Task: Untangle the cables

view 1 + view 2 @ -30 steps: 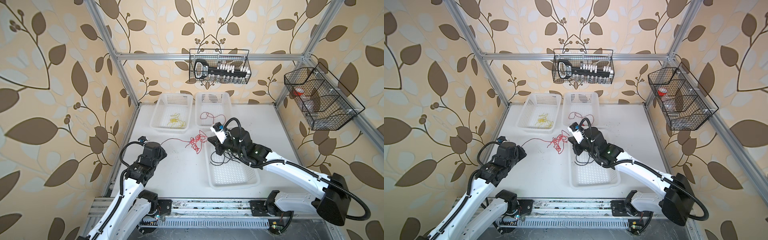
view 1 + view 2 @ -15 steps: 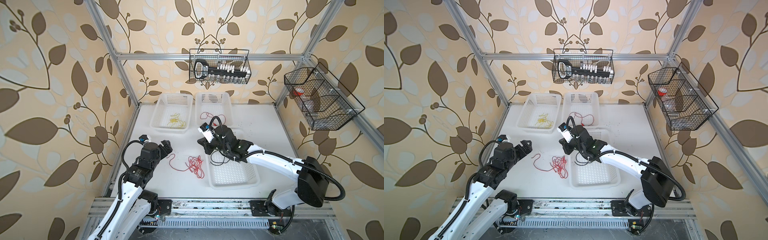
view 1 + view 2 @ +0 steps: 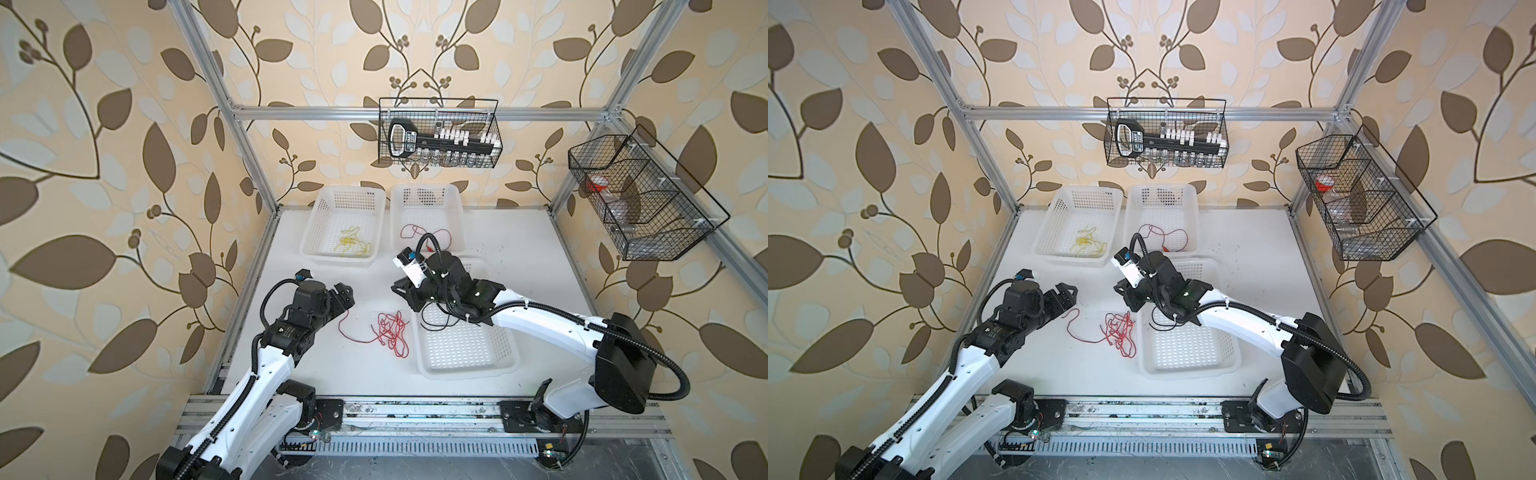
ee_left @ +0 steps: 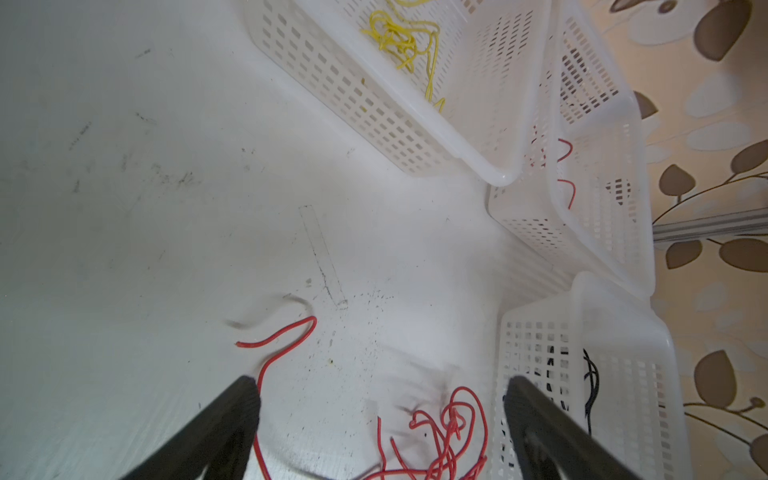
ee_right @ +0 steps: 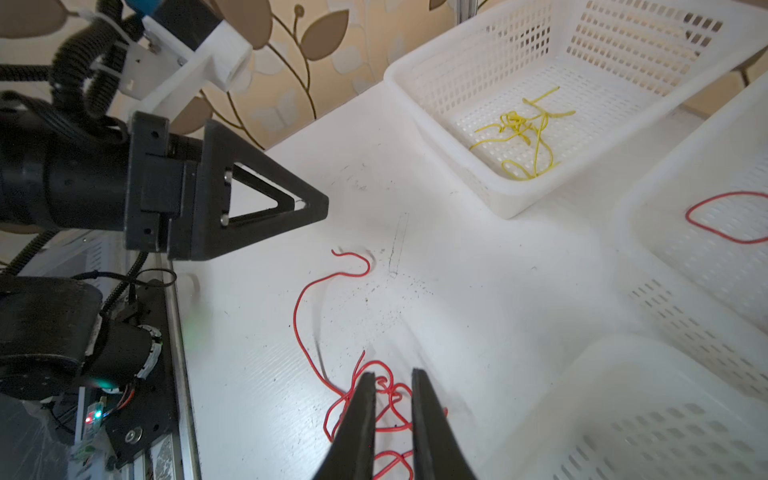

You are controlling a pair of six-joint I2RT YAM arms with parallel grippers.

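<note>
On the table (image 3: 332,374) the loose red cable (image 3: 390,333) is found bunched just beside the near basket (image 3: 465,365). Its long axis is laid across the table and its hooked free tail is pointed toward the left gripper (image 4: 380,386), whose fingers are spread wide with nothing between them. The right gripper (image 5: 392,374) is positioned over the bunch, fingers narrowly parted and nothing pinched, and the black cable (image 4: 592,376) in the near basket is partly hidden by that arm in both top views. Farther back, a yellow cable (image 3: 351,245) is seen in the left-hand far basket (image 3: 328,216) and a second red cable (image 3: 417,232) in the right-hand far basket (image 3: 426,199), its near end in view, clear of the wrist.
</note>
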